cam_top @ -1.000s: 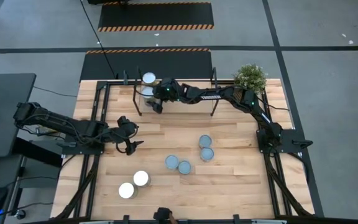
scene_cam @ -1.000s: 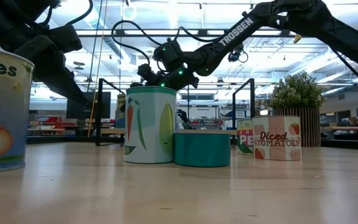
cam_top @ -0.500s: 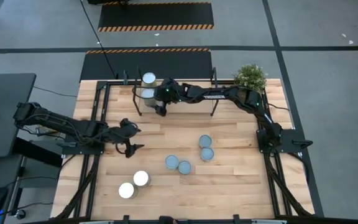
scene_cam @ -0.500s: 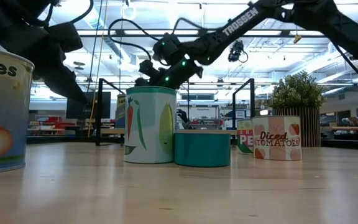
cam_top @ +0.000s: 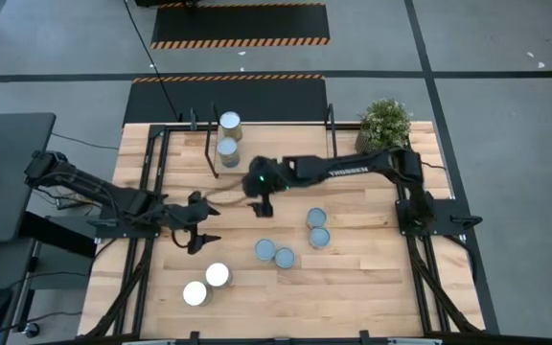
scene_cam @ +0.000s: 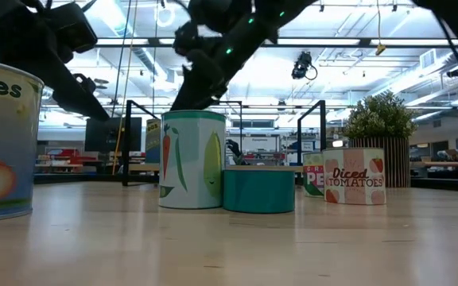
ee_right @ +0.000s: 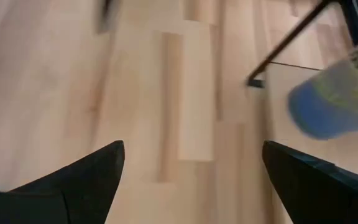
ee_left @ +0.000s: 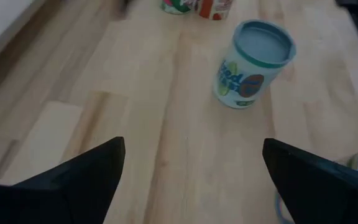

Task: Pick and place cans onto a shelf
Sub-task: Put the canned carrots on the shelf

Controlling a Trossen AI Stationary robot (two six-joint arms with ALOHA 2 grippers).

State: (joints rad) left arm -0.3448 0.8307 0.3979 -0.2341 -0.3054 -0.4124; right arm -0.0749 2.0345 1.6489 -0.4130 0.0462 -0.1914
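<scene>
The shelf [cam_top: 286,144] stands at the table's far edge with two cans on its left end, one [cam_top: 229,122] behind the other [cam_top: 228,150]. Several more cans stand upright on the tabletop: two [cam_top: 316,218] [cam_top: 320,237] at centre right, two [cam_top: 265,250] [cam_top: 284,257] in the middle, two white-topped [cam_top: 218,275] [cam_top: 195,293] near the front left. My right gripper [cam_top: 261,205] is open and empty, just in front of the shelf. My left gripper [cam_top: 197,240] is open and empty, left of the middle cans; a teal-rimmed can [ee_left: 253,62] stands ahead of it.
A potted green plant [cam_top: 385,120] stands at the far right corner. The shelf's black uprights [ee_right: 291,43] rise beside the blue-topped can [ee_right: 331,102]. In the low view, cans [scene_cam: 191,159] [scene_cam: 258,189] [scene_cam: 355,176] stand in a row. Bare tabletop lies at the near right.
My right gripper has drawn back from the nearer can on the shelf toward the table's near edge and a little to the right; that can stays on the shelf. My left gripper has gone a little toward the near edge.
</scene>
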